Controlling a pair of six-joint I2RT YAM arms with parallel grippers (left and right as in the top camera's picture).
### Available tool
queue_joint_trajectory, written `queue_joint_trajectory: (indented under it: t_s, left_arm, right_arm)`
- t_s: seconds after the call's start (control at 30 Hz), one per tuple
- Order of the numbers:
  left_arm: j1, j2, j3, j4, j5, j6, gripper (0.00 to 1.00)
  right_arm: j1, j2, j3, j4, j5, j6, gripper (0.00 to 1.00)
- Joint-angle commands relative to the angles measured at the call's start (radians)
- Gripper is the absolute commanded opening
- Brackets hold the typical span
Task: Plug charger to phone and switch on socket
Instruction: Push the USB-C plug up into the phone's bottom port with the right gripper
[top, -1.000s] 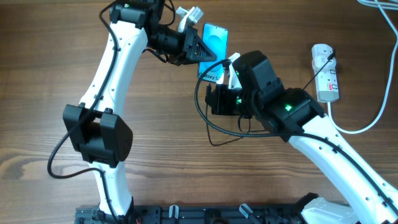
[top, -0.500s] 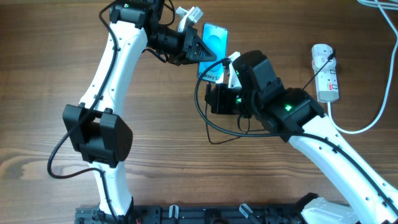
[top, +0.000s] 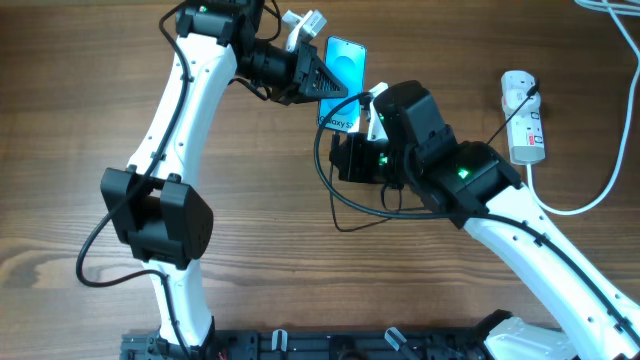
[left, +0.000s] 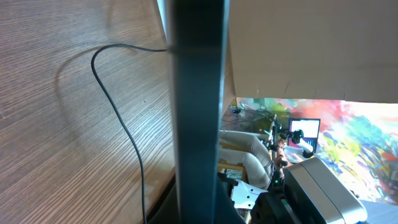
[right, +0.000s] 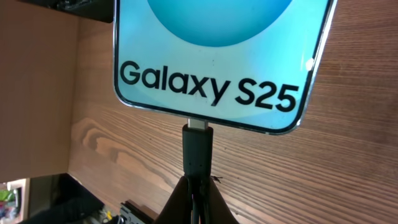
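Black, tapering plastic fills the bottom of the right wrist view, where the right gripper (right: 196, 186) has its jaws pinched together on the charger (right: 198, 149). The charger's plug is a slim, matte, dark, rounded bar standing straight up from the fingertips. A short bright metal tongue at its tip meets the middle of the phone's (right: 217, 56) bottom edge; how deep it sits cannot be told.

The phone is a flat glossy slab with rounded corners and a thin dark rim. Its pale aqua lower band carries bold dark lettering under a smooth cyan curve. Beneath it lies the bench (right: 348, 155), brown wood veneer with long wavy grain.

From overhead, the charger's thin black cable sags in a loose loop under the right wrist. Beyond the phone's other side, the left gripper (top: 322, 82) closes its wedge-shaped black jaws on the handset. Its wrist camera sees the phone edge-on as a narrow dark vertical strip, with a hairline curl of cable hanging above the grain beside it.

Farthest off, well apart at the bench's right side, rests the socket (top: 524, 118), a small white elongated strip with a rounded end and red markings. A thicker white lead (top: 600, 190) curves away from it.
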Motion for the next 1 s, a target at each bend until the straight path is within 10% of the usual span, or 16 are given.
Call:
queue_joint_trajectory:
  t_s: [0.0,0.97]
  left_arm:
    - [0.003,-0.020,0.014,-0.005,0.045,0.024,0.04]
    - [0.003,-0.020,0.014,-0.053,0.045,0.054,0.04]
  right_arm:
    - [-0.005,0.010,0.010,0.026,0.035,0.020,0.04]
    - [-0.005,0.010,0.011,0.090,0.103,-0.077,0.04]
